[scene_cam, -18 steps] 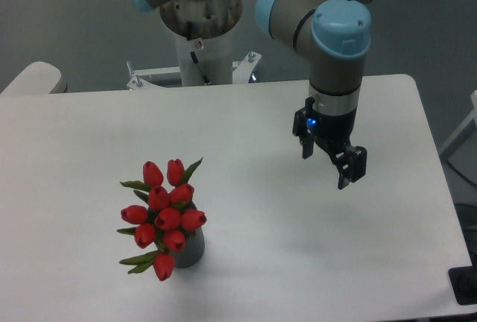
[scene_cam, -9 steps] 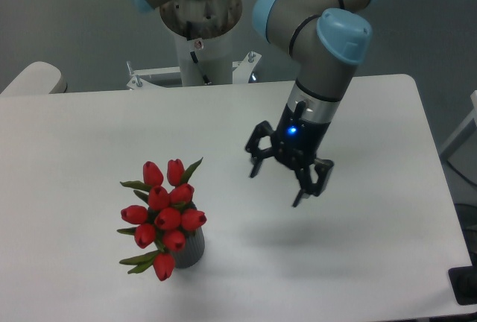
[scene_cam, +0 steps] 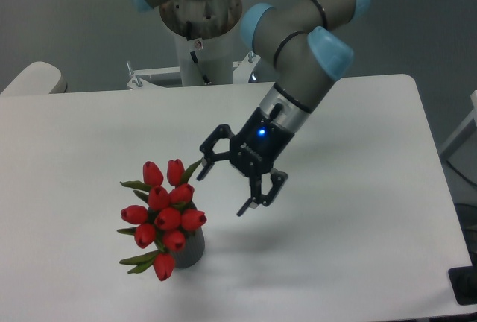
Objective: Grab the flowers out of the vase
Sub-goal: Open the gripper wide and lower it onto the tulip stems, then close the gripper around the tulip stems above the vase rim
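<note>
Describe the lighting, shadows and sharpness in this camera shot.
Camera view: soft, even overhead light with a bluish cast; the table looks bright but shows no hard glare. Faint, diffuse shadows lie beside the vase and under the gripper. The flowers are reasonably sharp; the gripper's fingers are slightly soft.

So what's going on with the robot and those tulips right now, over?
Hand open, empty, just right of the flowers. Flowers sit in the vase, untouched. Nothing between them.
</note>
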You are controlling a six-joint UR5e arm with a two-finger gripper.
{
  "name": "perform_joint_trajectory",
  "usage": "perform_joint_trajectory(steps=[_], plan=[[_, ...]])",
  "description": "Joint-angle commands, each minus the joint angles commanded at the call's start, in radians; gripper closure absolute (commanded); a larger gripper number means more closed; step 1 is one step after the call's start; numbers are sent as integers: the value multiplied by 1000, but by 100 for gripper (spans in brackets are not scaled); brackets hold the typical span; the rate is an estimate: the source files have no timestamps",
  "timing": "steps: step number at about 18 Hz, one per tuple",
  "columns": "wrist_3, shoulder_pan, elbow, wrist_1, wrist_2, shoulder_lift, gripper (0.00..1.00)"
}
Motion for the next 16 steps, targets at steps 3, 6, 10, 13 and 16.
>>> perform_joint_trajectory(steps=[3, 6, 10, 13, 16], plan=[[2, -29, -5, 17, 2, -3, 0], [0, -34, -8, 49, 0, -28, 0], [2, -34, -6, 55, -3, -44, 0], [-9, -41, -6, 66, -6, -51, 0], [-9, -52, -3, 67, -8, -61, 0]])
